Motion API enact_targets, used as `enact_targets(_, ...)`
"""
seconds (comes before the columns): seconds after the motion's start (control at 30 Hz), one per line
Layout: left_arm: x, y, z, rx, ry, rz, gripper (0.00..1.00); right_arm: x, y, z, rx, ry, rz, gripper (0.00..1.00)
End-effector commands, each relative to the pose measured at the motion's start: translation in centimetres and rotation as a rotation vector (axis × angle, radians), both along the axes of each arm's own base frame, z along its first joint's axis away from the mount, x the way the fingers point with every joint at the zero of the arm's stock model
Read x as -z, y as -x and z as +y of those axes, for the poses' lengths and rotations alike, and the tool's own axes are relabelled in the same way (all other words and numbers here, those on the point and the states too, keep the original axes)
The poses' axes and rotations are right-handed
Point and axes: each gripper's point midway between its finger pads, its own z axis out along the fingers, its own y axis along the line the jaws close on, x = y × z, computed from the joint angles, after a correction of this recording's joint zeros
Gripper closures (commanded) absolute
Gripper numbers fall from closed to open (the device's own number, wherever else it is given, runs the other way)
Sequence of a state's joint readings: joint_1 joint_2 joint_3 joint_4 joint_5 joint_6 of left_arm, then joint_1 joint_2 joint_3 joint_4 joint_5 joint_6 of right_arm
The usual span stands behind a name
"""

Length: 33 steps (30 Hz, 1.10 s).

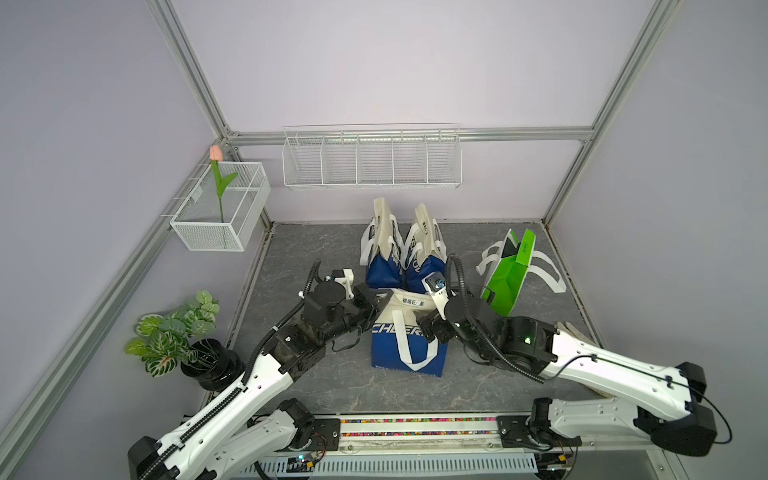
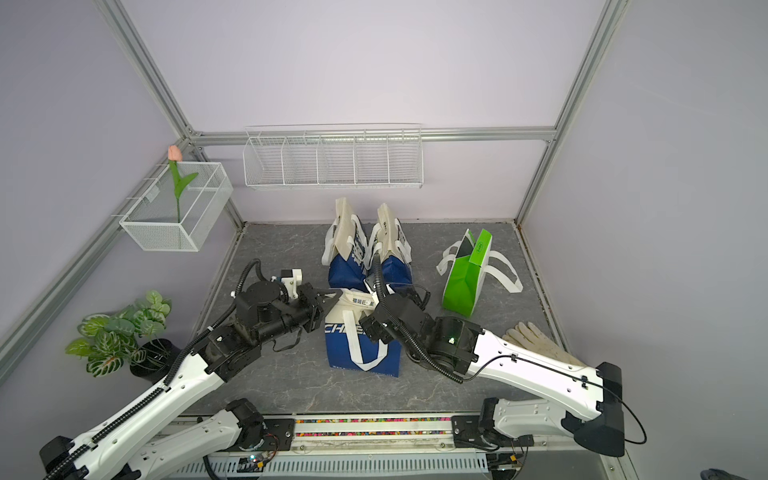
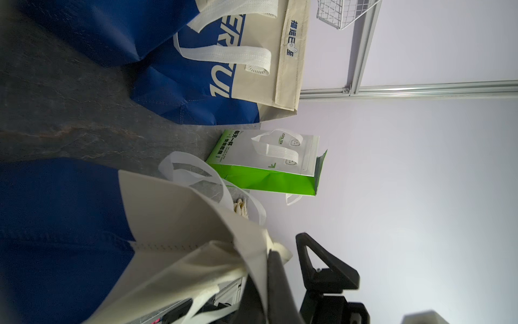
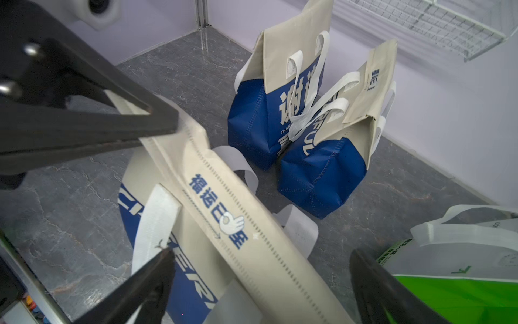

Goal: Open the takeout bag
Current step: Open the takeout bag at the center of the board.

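Item: blue-and-cream takeout bag [image 1: 409, 345], upright, front centre of desk [image 1: 332, 386], top fold closed. Left tool [image 1: 376, 300] clamped on fold's end; right tool [image 4: 262, 254] apart, astride fold. Risk: one-sided pull may tip bag, or fabric may slip from clamp.

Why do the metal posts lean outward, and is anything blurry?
In both top views: even, soft light, sharp, but the wide lens splays the frame posts outward. Left wrist view: turned sideways, front bag soft. Right wrist view: right gripper's fingers blurred, wire rack hazy.

Matt nonwoven-cloth takeout bag [image 1: 383, 354], metal wire basket [image 1: 372, 166]
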<state>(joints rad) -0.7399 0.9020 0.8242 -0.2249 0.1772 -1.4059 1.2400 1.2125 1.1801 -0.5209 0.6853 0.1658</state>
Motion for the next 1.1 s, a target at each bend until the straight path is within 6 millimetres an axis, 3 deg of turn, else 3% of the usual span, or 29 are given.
enact_targets(0.0, -3.9, -0.2, -0.4, 0.013, 0.072, -0.081, 1.00, -0.8, -1.2, 0.8, 0.053, 0.114, -0.123, 0.02)
enact_targets(0.17, -4.0, 0.1, -0.6, 0.038, 0.063, -0.075, 1.00, -2.5, -2.9, 3.0, 0.078, 0.110, -0.242, 0.01)
enact_targets(0.27, -4.0, 0.3, -0.5, 0.038, 0.077, -0.071, 1.00, -1.8, -4.7, 3.4, 0.109, 0.137, -0.248, 0.02)
enact_targets(0.4, -5.6, 1.2, -0.2, 0.044, 0.144, -0.052, 1.00, 3.1, -8.7, 1.4, 0.206, 0.197, -0.178, 0.14)
enact_targets(0.47, -7.5, 1.6, 0.9, 0.014, 0.190, -0.070, 1.00, 5.9, -9.3, 0.9, 0.205, 0.222, -0.119, 0.16)
enact_targets(0.53, -9.4, 2.1, 2.3, -0.028, 0.199, -0.102, 1.00, 7.4, -8.9, 0.7, 0.193, 0.228, -0.088, 0.15)
enact_targets(0.6, -10.3, 2.4, 3.1, -0.042, 0.164, -0.129, 1.00, 7.2, -8.0, 0.6, 0.181, 0.211, -0.075, 0.12)
enact_targets(0.67, -10.1, 2.1, 3.1, -0.042, 0.134, -0.127, 1.00, 5.9, -6.5, 1.2, 0.131, 0.174, -0.077, 0.08)
enact_targets(0.77, -7.5, 1.2, 2.5, -0.041, 0.092, -0.080, 1.00, 4.3, -4.1, 1.9, 0.036, 0.123, -0.022, 0.08)
enact_targets(0.93, -5.4, 0.0, 2.3, -0.052, 0.075, -0.052, 1.00, 4.6, -3.0, 0.5, -0.021, 0.074, 0.093, 0.44)
enact_targets(1.07, -5.4, -0.6, 2.5, -0.066, 0.071, -0.068, 1.00, 5.4, -1.7, 1.0, -0.091, 0.019, 0.166, 0.59)
